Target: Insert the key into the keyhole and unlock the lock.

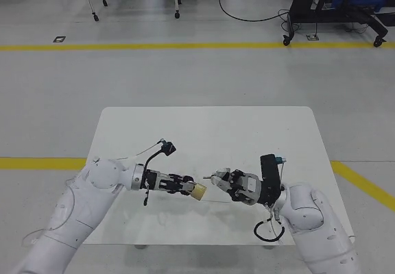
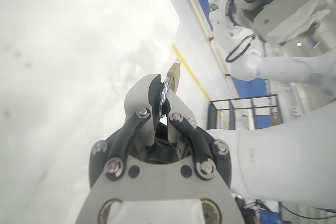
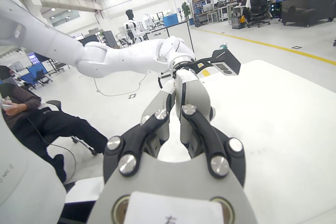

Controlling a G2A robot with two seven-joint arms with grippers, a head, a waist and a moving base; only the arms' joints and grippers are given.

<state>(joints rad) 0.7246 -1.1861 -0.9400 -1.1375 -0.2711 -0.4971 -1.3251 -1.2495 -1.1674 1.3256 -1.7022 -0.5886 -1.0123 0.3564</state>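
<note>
- Brass lock [image 2: 175, 75] held over the white table [image 1: 252, 130], its steel shackle pinched in the left gripper [image 2: 164, 90]; keyhole hidden
- Right gripper [image 3: 174, 95] near the lock, fingers pressed together; a small metal key is pinched between them, its tip toward the lock

Left pincer [image 2: 163, 93] clamped, right pincer [image 3: 175, 88] closed

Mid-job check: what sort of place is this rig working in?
Most likely a robotics lab on an open industrial floor: yellow floor lines, a humanoid robot standing in the background, and desks with monitors across the hall.
</note>
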